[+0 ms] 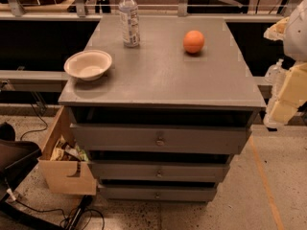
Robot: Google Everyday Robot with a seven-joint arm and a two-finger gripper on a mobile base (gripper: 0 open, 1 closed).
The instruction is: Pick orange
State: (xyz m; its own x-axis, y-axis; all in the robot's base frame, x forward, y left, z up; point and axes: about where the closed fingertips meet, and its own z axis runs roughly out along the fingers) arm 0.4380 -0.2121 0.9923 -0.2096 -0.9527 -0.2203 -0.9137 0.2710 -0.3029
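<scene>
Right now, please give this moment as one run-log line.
target: small round orange fruit, on grey cabinet top, untouched | hand: right frame edge, beside cabinet, apart from fruit

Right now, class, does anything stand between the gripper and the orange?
Nothing visible does. The gripper is at the picture's right edge, beside the cabinet; the orange sits on its top. Bottle and bowl stand further left.

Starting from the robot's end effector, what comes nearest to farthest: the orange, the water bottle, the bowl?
The end effector sits at the picture's right edge.
1. The orange, right rear of the cabinet top.
2. The water bottle, rear left, and the bowl, left edge: too close to call.
</scene>
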